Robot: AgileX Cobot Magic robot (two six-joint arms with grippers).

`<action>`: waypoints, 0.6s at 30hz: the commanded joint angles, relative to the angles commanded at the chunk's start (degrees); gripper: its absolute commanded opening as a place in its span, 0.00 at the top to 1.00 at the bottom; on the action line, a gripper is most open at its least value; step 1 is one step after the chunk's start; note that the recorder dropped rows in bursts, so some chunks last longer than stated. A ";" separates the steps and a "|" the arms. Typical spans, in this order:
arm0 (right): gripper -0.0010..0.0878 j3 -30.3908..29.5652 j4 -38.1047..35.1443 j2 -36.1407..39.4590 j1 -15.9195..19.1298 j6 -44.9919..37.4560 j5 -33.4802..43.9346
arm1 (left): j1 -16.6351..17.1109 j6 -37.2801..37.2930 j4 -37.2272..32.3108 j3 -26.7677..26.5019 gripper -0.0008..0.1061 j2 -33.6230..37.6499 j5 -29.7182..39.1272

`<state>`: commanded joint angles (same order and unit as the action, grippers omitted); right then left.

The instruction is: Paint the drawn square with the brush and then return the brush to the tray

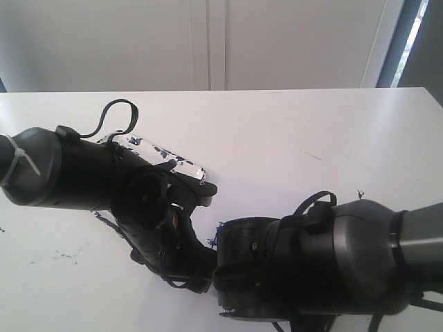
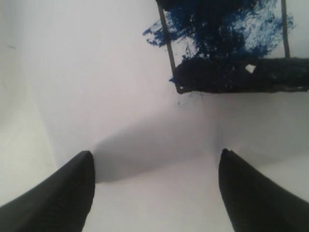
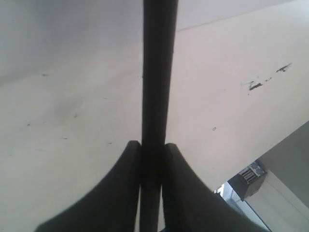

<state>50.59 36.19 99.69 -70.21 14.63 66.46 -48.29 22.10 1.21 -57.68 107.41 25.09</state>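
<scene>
High exterior view; close, downward wrist views

White desk [image 1: 291,131] fills the frame centre. Small dark paint specks [image 1: 59,257] mark its lower left. White wall panels [image 1: 138,41] span the top; window strip [image 1: 414,34] at upper right.

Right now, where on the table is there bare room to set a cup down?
Free: the far table strip behind the tray, and the right side past the right arm, bare but for a few specks. Crowded: front centre, where the left arm meets it beside the tray.
</scene>
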 joint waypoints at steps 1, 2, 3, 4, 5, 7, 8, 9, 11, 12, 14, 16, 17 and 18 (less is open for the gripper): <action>0.99 0.00 -0.56 0.00 0.00 -0.55 0.11 | 0.00 0.00 0.00 0.00 0.29 0.00 0.00; 0.99 0.00 -0.85 0.00 0.00 -1.09 0.11 | 0.00 0.00 0.00 0.00 0.29 0.00 0.00; 0.99 0.00 -0.97 0.00 0.00 -1.29 0.11 | 0.00 0.00 0.00 0.00 0.29 0.00 0.00; 0.99 0.00 -0.97 0.00 0.00 -1.29 0.11 | 0.00 0.00 0.00 0.00 0.29 0.00 0.00; 0.99 0.00 -0.84 0.00 0.00 -1.29 0.11 | 0.00 0.00 0.00 0.00 0.29 0.00 0.00; 0.99 0.00 -0.19 0.00 0.00 -1.29 0.25 | 0.00 0.00 0.00 0.00 0.29 0.00 0.00; 0.99 0.00 0.55 0.00 0.00 -1.29 0.48 | 0.00 0.00 0.00 0.00 0.29 0.00 0.00; 0.99 0.00 1.12 0.00 0.00 -1.17 0.81 | 0.00 0.00 0.00 0.00 0.29 0.00 0.11; 0.99 0.00 2.74 0.00 0.00 -0.91 2.00 | 0.00 0.00 0.00 0.00 0.29 0.00 0.11; 0.99 0.00 3.45 0.00 0.00 -0.91 2.55 | 0.00 0.00 0.03 0.00 0.29 0.00 0.22; 0.99 0.00 4.50 0.00 0.00 -0.91 3.22 | 0.00 0.00 0.13 0.00 0.29 0.00 0.22; 0.99 0.00 4.98 0.00 0.00 -0.91 3.50 | 0.00 0.00 0.23 0.00 0.29 0.00 0.22; 0.99 0.00 5.01 0.00 0.00 -0.91 3.50 | 0.00 0.00 0.23 0.00 0.29 0.00 0.22; 0.99 0.00 5.01 0.00 0.00 -0.91 3.50 | 0.00 0.00 0.23 0.00 0.29 0.00 0.22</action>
<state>50.59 41.20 99.69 -70.21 13.72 69.96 -48.29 22.10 1.44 -57.68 107.41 25.31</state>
